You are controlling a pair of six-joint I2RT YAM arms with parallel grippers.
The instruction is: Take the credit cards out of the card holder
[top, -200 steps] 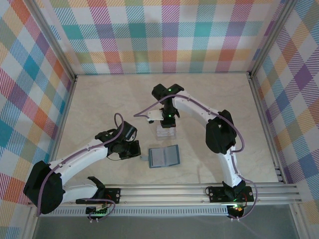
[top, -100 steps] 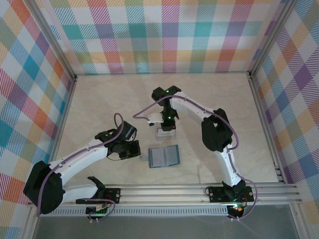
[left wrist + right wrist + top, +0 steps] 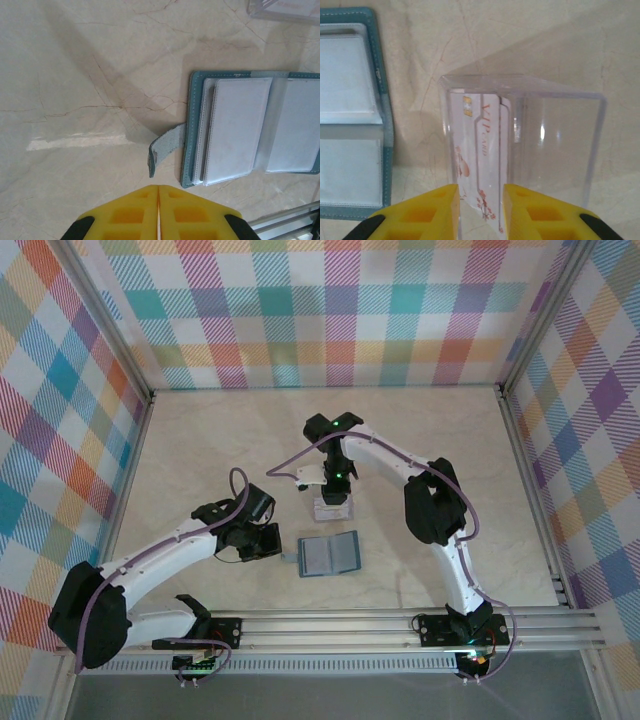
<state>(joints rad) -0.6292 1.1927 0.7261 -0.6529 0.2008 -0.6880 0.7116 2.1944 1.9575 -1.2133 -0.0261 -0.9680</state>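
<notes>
Leftmost, the left jaws hovered low over the worktop (image 3: 200,440), their yellow tips pressed together on nothing, just left of the card holder (image 3: 330,554). The holder lay opened flat near the middle of the worktop, teal rim up and pale pocket panels showing, with its strap tab (image 3: 164,148) curling up towards those jaws. As far as we could see, the pockets looked flat and empty, though we could not be sure of every sleeve.

Just beyond the holder, on its far side, stood a clear box (image 3: 545,140), and in it a whitish card (image 3: 480,150) with red markings stood on edge. The right jaws hung right above the box, spread a little to either side of that card and not pinching it.

We judged the task well along: one card was out and in the box. We could not make out the dark card, so it may be left.
</notes>
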